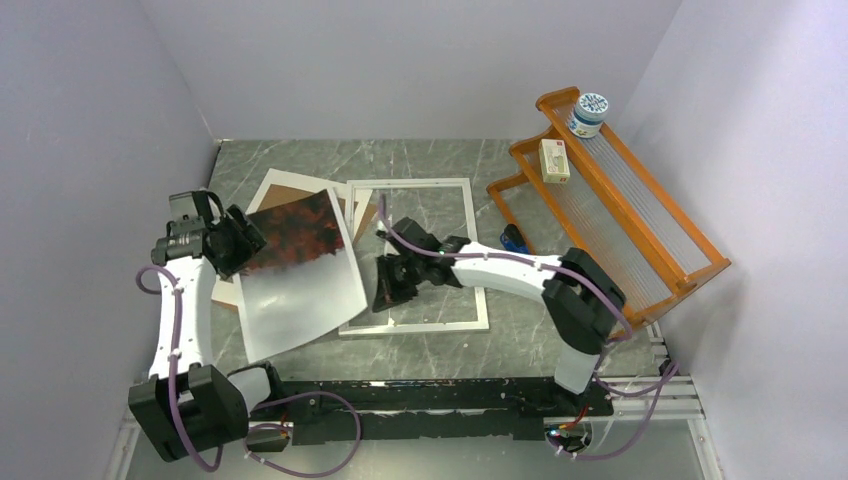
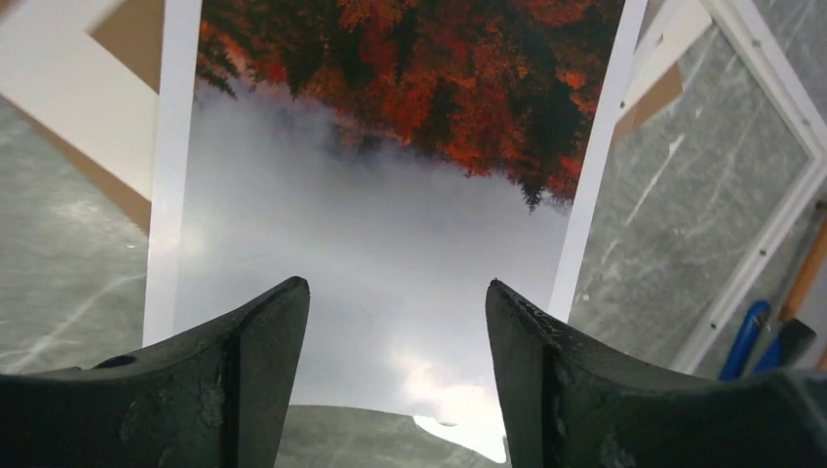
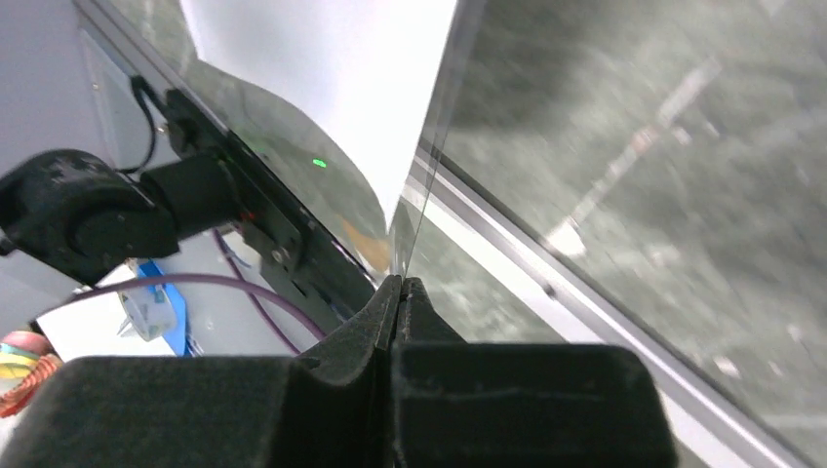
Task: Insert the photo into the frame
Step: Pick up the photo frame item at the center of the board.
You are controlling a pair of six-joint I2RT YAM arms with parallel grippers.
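Photo point(image 1: 295, 275): large glossy rectangular print, misty grey with dark red-orange foliage and a wide white border. Picture side up, bowed, on the grey marbled table point(image 1: 440, 160). Not inside the large rectangular frame point(image 1: 478, 250) with the thin silvery-white rim, but left of it, right edge reaching over that frame's left rim. Foliage end lying over a plain brown backing board point(image 1: 292, 190). Frame flat on the table.

Left gripper point(image 1: 240, 240) at the print's far-left edge, released. In the left wrist view, two black fingers point(image 2: 254, 370) spread wide, with the print showing between and beyond them and no contact visible.

Right gripper point(image 1: 388, 288) low over the frame's left side, near the print's right edge, clenched, with fingertips point(image 3: 375, 312) pressed together. Thin clear edge rising from those closed tips in the right wrist view; impossible to tell whether pinched.

Orange wooden rack point(image 1: 630, 215) off to the right, well apart from the print.
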